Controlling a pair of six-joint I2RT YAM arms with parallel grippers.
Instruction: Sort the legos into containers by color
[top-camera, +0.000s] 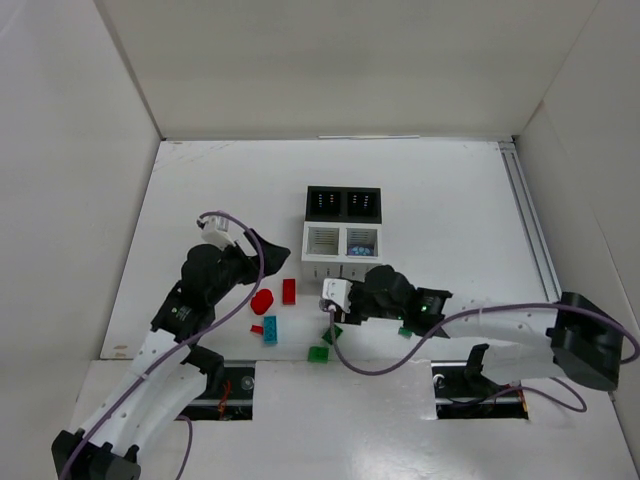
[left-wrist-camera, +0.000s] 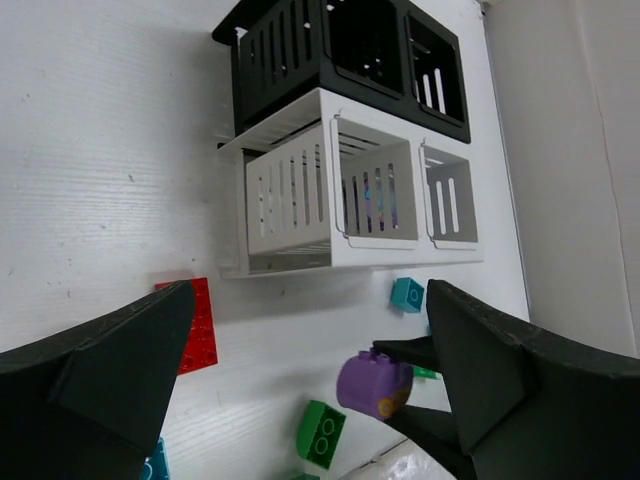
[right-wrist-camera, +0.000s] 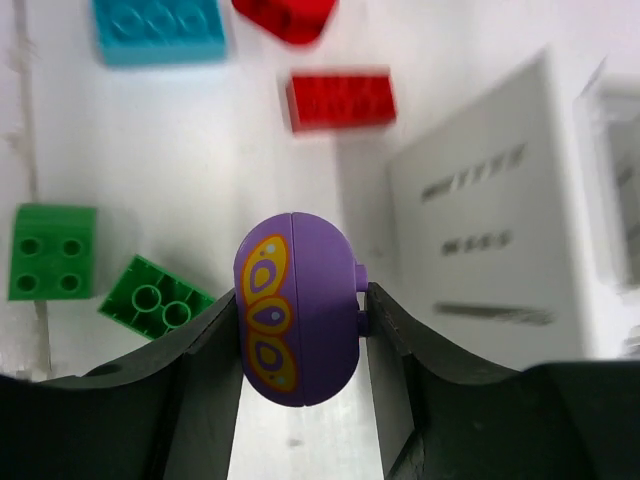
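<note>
My right gripper (right-wrist-camera: 300, 322) is shut on a purple oval lego (right-wrist-camera: 297, 300) with yellow markings and holds it above the table, in front of the white bins (right-wrist-camera: 500, 200). In the top view the right gripper (top-camera: 333, 305) is just below the white bin pair (top-camera: 343, 262). The purple oval also shows in the left wrist view (left-wrist-camera: 375, 383). My left gripper (top-camera: 272, 255) is open and empty, left of the bins, above a red brick (top-camera: 289, 291). A red oval (top-camera: 262, 300), a teal brick (top-camera: 270, 329) and green bricks (top-camera: 318, 352) lie on the table.
The black bin pair (top-camera: 343, 203) stands behind the white pair. The right white bin holds a bluish piece (top-camera: 360, 247). A small red piece (top-camera: 257, 328) and a small green piece (top-camera: 405, 331) lie near the front. White walls enclose the table.
</note>
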